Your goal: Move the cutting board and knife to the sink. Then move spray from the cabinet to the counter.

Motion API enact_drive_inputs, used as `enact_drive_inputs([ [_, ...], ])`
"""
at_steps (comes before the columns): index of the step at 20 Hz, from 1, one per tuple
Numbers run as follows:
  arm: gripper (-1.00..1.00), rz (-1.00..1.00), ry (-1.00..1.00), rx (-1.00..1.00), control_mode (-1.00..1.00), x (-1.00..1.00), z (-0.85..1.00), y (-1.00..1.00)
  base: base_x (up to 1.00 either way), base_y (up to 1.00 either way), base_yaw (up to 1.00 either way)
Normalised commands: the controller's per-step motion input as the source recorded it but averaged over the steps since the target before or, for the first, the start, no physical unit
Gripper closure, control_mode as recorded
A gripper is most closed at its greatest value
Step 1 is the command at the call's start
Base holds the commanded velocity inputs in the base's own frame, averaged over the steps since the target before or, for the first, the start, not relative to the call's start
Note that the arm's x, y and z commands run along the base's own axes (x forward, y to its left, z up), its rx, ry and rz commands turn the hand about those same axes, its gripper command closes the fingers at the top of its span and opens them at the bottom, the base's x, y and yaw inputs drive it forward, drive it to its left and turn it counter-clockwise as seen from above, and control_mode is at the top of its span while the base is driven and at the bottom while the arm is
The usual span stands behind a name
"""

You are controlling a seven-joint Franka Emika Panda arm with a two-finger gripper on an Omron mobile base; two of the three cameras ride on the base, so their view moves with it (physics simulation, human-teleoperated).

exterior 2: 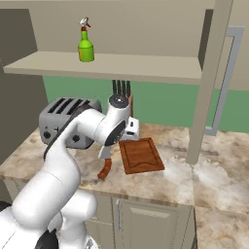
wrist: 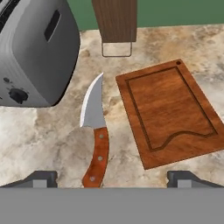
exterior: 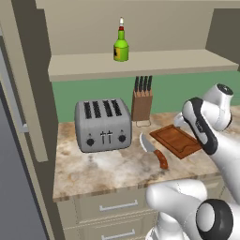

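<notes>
1. The flat reddish-brown wooden cutting board (wrist: 169, 114) lies on the beige-and-brown marbled counter (exterior: 112, 168).
2. The short silver-bladed knife with a reddish-brown handle (wrist: 95, 135) lies just left of it, apart.
3. The two-finger gripper (wrist: 112, 177) hangs above them, jaws spread wide, empty.
4. The small green spray bottle (exterior: 121, 44) stands on the beige cabinet shelf (exterior: 154, 62), its label hard to read.
5. A grey toaster (exterior: 103, 124) sits beside a wooden knife block (exterior: 142, 101).
</notes>
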Motion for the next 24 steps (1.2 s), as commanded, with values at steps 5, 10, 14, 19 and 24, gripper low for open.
enact_drive_inputs([
  [5, -1.0, 0.0, 0.0, 0.0, -1.0, 0.54, -0.22, 0.0, 0.0, 0.0, 0.0],
  [10, -1.0, 0.0, 0.0, -0.01, -1.0, 0.51, -0.22, 0.0, 0.0, 0.0, 0.0],
  [14, -1.0, 0.0, 0.0, 0.0, -1.0, 0.43, -0.2, -0.04, 0.0, 0.0, 0.0],
  [19, -1.0, 0.0, 0.0, 0.0, -1.0, 0.3, -0.16, -0.08, 0.0, 0.0, 0.0],
  [24, -1.0, 0.0, 0.0, 0.0, -1.0, 0.25, -0.12, -0.15, 0.0, 0.0, 0.0],
])
